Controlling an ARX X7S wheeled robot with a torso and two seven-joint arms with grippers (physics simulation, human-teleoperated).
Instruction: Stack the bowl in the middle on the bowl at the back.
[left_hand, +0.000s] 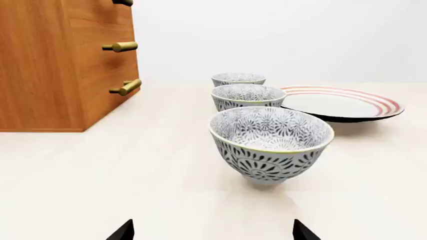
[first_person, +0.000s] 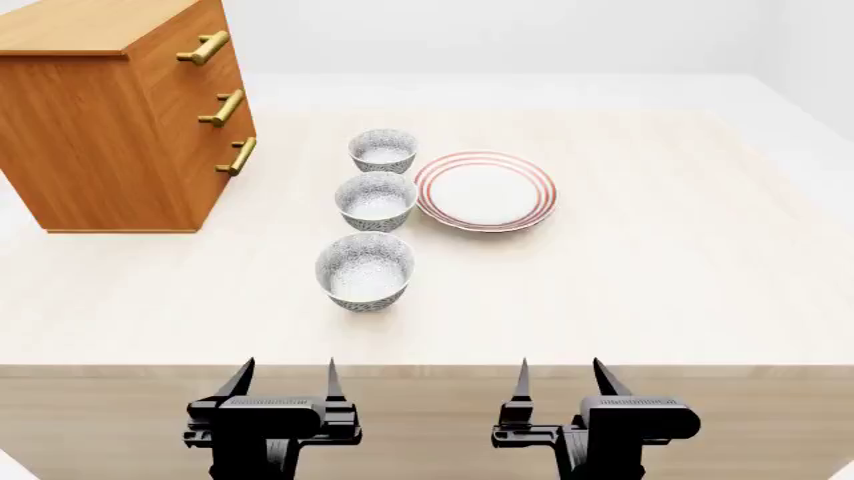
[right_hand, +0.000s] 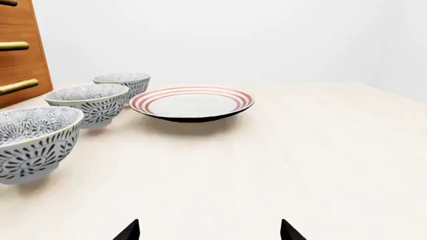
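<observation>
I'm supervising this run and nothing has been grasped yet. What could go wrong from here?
Three look-alike bowls stand in a row, so the near bowl could be taken instead of the middle bowl. The red-ringed plate sits close beside the middle bowl and might get nudged. The back bowl may slide during stacking.

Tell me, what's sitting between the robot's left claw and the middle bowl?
Another matching bowl, the front bowl, sits between the left end effector and the bowl in the middle; the head view shows it.

My left gripper (first_person: 284, 378) and right gripper (first_person: 558, 377) are matte black, each a blocky ribbed body carrying two thin, blade-like fingers tapering to sharp points. From each wrist camera, only two black pointed fingertips (left_hand: 123, 232) show.
</observation>
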